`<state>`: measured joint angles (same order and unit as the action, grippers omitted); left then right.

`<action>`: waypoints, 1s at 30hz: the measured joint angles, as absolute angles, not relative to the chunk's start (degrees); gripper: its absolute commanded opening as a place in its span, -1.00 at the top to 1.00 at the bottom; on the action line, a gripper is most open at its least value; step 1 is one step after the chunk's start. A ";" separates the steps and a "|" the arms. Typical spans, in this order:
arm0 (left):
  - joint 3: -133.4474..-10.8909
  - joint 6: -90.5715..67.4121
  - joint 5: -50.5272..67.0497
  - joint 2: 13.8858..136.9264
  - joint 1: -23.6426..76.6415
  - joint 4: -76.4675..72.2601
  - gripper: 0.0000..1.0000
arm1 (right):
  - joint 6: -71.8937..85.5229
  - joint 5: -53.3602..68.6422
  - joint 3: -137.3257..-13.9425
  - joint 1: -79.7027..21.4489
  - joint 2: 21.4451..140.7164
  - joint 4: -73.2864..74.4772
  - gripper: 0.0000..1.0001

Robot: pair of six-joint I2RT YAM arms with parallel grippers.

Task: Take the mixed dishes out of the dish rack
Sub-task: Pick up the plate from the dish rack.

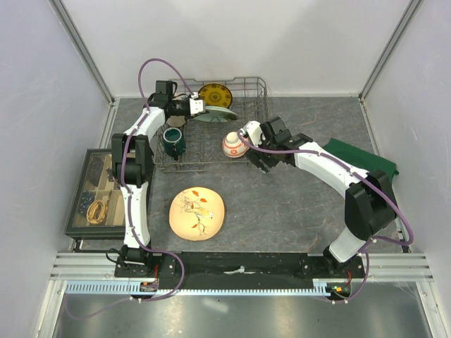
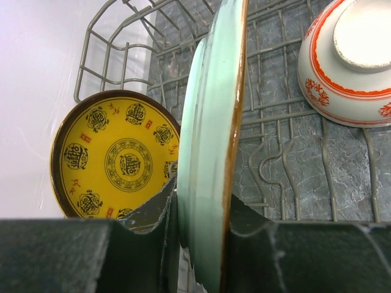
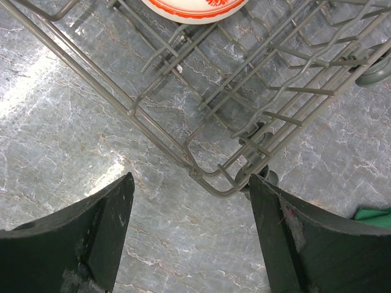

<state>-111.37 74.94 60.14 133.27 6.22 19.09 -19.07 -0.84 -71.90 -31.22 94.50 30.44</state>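
- My left gripper (image 2: 203, 204) pinches the larger pale-green flower plate (image 2: 211, 122) at its rim, one finger pressed on each face. The plate stands on edge inside the dish rack (image 3: 132, 111).
- Right of that gripper, beyond the held plate, the small yellow dark-patterned plate (image 2: 116, 159) leans at the rack's wall.
- Nearer me and to its right, the red-and-white patterned bowl (image 2: 348, 61) shows its foot ring.
- My right gripper (image 3: 190, 183) hangs spread wide, holding nothing, above the rack's corner and the bench (image 3: 61, 152).
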 measured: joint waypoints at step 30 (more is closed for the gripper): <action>-102.43 41.28 52.84 117.40 6.52 6.07 0.97 | -18.70 -0.40 -69.73 -30.57 89.30 30.06 -0.67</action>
<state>-102.43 41.28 52.84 117.40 6.52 6.07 -18.70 -0.40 -69.73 -30.57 89.30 30.06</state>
